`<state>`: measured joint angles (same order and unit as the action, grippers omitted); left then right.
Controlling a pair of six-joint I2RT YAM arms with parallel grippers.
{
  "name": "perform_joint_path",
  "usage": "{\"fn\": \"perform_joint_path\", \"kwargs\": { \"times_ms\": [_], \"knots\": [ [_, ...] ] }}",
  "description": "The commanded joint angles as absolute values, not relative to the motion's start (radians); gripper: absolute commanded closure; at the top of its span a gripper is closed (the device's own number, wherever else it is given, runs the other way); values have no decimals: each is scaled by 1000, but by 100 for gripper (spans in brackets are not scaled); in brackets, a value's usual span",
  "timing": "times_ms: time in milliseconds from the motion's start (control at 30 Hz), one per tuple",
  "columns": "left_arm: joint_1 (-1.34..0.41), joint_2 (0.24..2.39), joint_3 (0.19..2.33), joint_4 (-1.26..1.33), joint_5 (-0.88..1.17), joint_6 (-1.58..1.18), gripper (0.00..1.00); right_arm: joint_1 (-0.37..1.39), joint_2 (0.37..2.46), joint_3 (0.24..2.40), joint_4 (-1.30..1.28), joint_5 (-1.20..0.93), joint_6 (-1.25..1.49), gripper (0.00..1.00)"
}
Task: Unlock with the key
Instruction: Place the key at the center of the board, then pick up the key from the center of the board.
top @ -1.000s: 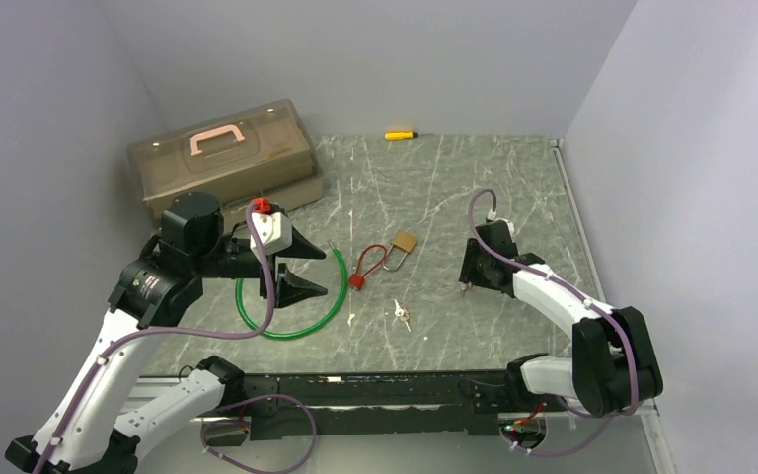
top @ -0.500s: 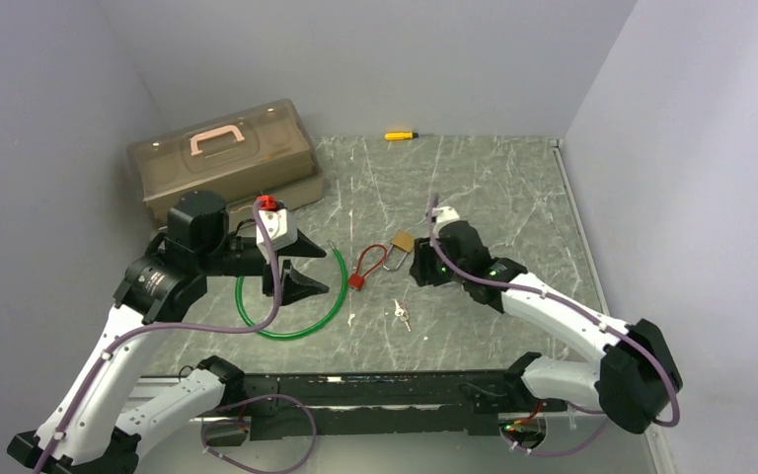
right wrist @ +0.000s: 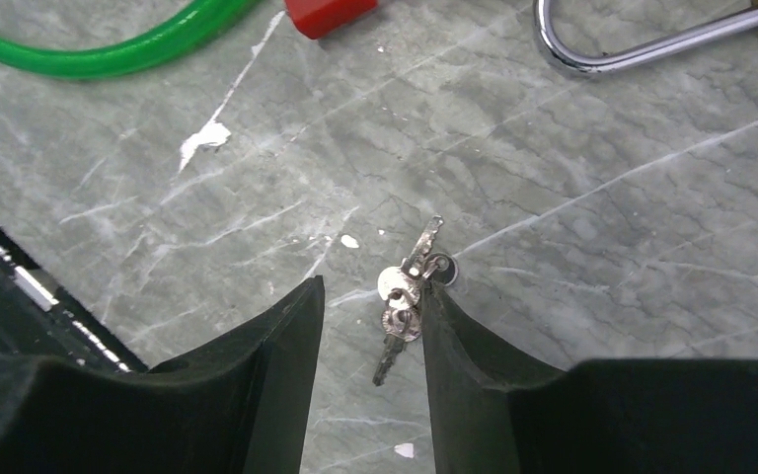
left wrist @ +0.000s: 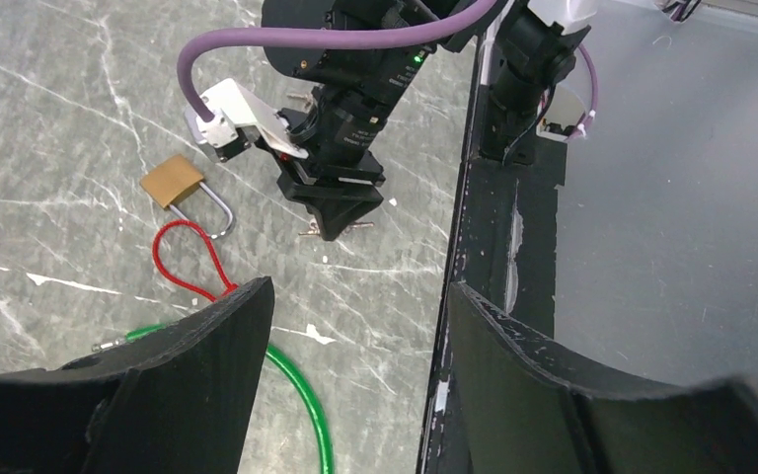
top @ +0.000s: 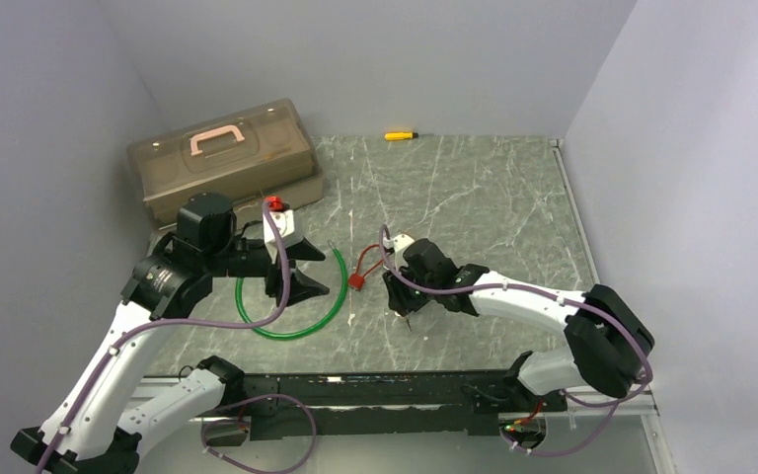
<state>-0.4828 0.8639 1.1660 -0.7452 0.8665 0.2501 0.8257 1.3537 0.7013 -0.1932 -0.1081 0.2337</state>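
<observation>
A small bunch of silver keys (right wrist: 403, 296) lies flat on the marble table. My right gripper (right wrist: 373, 286) is down over it and open. The keys sit between the two black fingers and rest against the right finger (right wrist: 454, 326). In the top view the right gripper (top: 406, 312) covers the keys and the padlock. The brass padlock (left wrist: 172, 181), with its steel shackle (right wrist: 642, 49), lies just beyond the keys, and a red cable loop (left wrist: 188, 257) lies beside the shackle. My left gripper (top: 312, 269) hovers open and empty over the green cable ring (top: 291, 334).
A brown toolbox (top: 222, 158) with a pink handle stands at the back left. A yellow screwdriver (top: 400, 135) lies by the back wall. The red block (top: 356, 280) of the cable sits next to the green ring. A black rail (left wrist: 493, 247) runs along the near edge.
My right arm swung left from the table's right side, passed the padlock and came over the keys. Its jaws narrowed a little. The left gripper hardly moved.
</observation>
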Motion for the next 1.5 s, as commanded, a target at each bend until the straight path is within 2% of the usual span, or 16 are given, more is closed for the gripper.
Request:
{"fn": "perform_joint_path", "kwargs": {
  "times_ms": [0,133,533,933,1100,1267,1467],
  "knots": [
    [-478,846,1145,-741,887,265,30,843,1375,740,-209,-10,218,56],
    [-479,835,1142,-755,907,284,30,846,1404,745,-217,63,231,55],
    [-478,809,1133,-766,923,296,30,845,1460,779,-204,55,234,65],
    [-479,798,1126,-763,939,298,30,868,1486,775,-244,6,237,59],
    [-478,795,1128,-765,942,298,30,871,1516,780,-239,8,251,73],
    [-479,789,1126,-768,943,304,30,871,1508,801,-248,23,252,96],
    [-479,784,1117,-769,951,308,31,873,1414,832,-265,-9,234,99]
  ]
}}
